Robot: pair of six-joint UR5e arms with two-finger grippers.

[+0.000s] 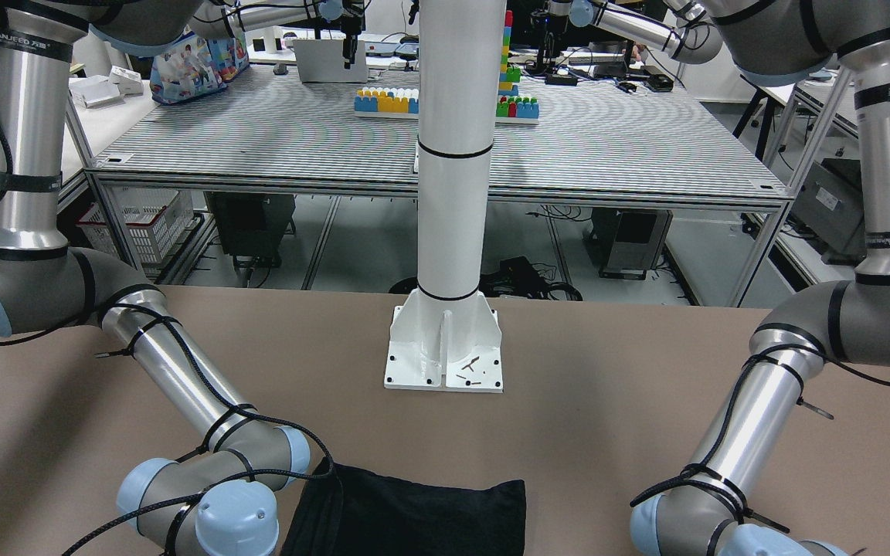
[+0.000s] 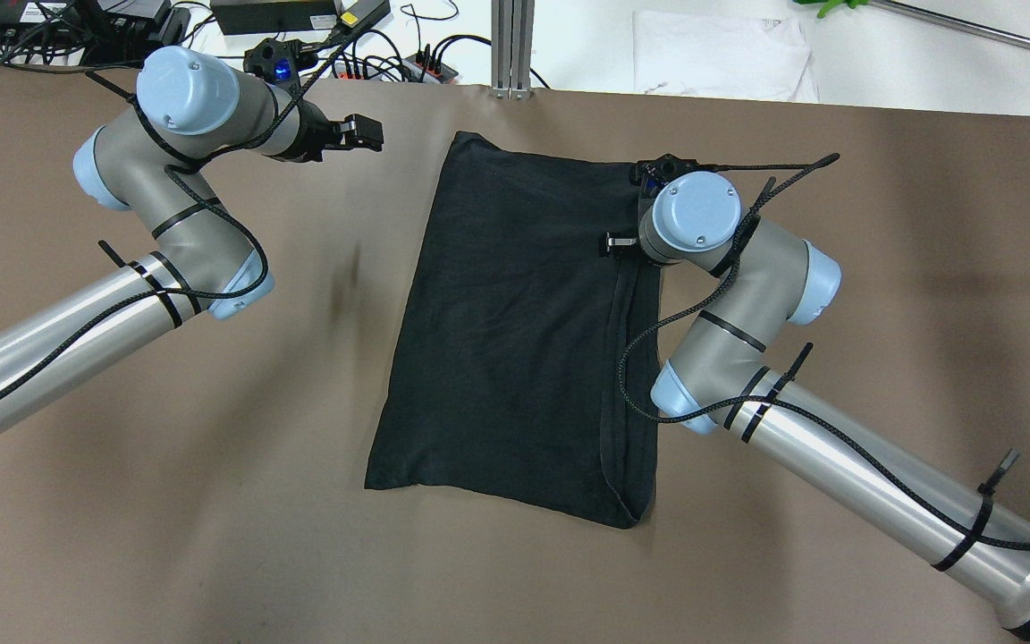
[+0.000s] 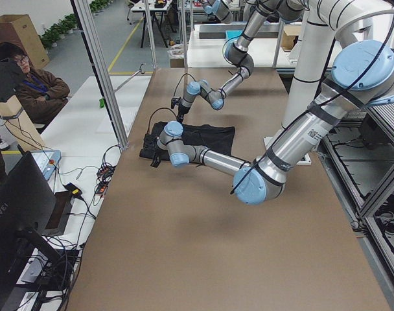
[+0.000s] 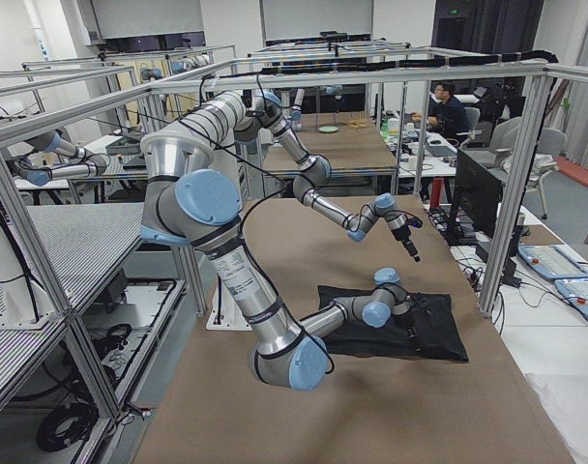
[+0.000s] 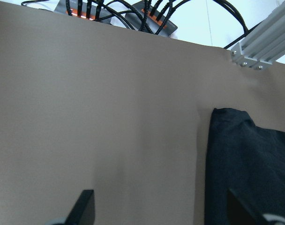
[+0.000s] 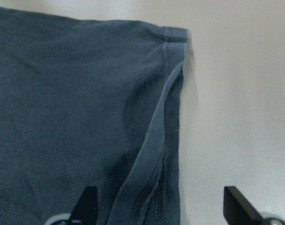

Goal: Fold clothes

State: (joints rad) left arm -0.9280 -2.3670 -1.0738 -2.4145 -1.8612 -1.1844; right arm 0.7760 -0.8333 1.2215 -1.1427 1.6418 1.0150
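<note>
The black garment lies flat on the brown table, folded into a rough rectangle with a doubled hem strip along its right side. No white logo shows. It also shows at the bottom of the front view. My left gripper is open and empty, hovering over bare table to the left of the garment's far left corner. My right gripper is open and points down just above the garment's far right corner, its fingers straddling the hem. In the overhead view its wrist hides it.
Power strips and cables lie past the table's far edge, next to an aluminium post and a white sheet. The white column's base stands at the robot's side of the table. A person sits beyond the table.
</note>
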